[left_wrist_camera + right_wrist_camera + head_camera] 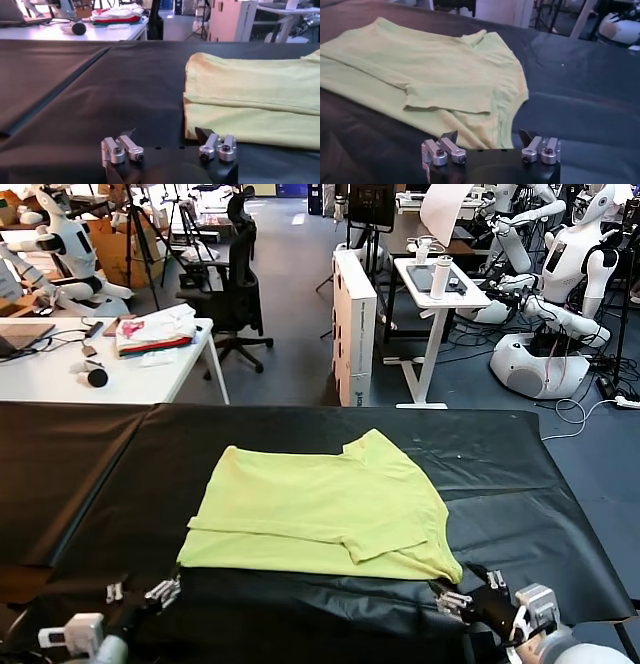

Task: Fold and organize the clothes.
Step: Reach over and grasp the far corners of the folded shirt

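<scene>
The lime yellow-green T-shirt [320,509] lies partly folded on the black table cover [500,474], one sleeve folded over its middle. It also shows in the left wrist view [250,95] and the right wrist view [435,75]. My left gripper [140,596] is open and empty at the near edge, just off the shirt's near left corner; in its own view [165,136] the shirt's corner lies by one finger. My right gripper [462,589] is open and empty at the shirt's near right corner; in its own view [487,136] the collar edge lies between its fingers.
A white desk [60,374] with a white-pink-red cloth pile [155,332] stands behind the table at the left. An office chair [235,279], a white cabinet [353,324], a small white table [440,284] and other robots [560,284] stand behind.
</scene>
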You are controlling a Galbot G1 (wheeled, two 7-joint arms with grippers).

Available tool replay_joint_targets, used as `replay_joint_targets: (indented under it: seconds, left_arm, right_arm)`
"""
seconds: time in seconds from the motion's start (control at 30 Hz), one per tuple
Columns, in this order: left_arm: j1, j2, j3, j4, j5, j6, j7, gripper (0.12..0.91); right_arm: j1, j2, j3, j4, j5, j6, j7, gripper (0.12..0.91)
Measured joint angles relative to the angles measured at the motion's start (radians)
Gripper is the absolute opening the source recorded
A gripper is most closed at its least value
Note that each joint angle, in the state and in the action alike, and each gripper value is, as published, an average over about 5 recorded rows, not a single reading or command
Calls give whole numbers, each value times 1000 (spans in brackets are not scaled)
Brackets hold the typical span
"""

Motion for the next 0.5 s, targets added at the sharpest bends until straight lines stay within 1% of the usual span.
replay_joint_targets:
  seconds: [0.07, 0.13, 0.2, 0.3, 0.4, 0.5]
  left_arm:
    - [-58, 7, 5, 7, -65, 50, -26, 907]
    - [-123, 16, 15, 22, -128, 86, -35, 907]
    - [-190, 25, 28, 43, -177, 105, -22, 907]
    - [-290, 38, 56, 84, -223, 114, 4, 907]
    - [-390, 47, 88, 140, -255, 129, 11, 907]
    - [-486, 56, 123, 211, -284, 160, 15, 907]
  right_arm:
    - [87, 22, -33, -56, -12, -11, -22, 907]
    - [170, 43, -70, -111, -23, -25, -42, 907]
    - [252, 64, -111, -167, -26, -43, -62, 907]
    - [370, 96, -175, -251, -28, -74, -96, 907]
    - [476, 127, -240, -333, -44, -96, -129, 907]
    - [566, 156, -296, -410, -64, -111, -149, 907]
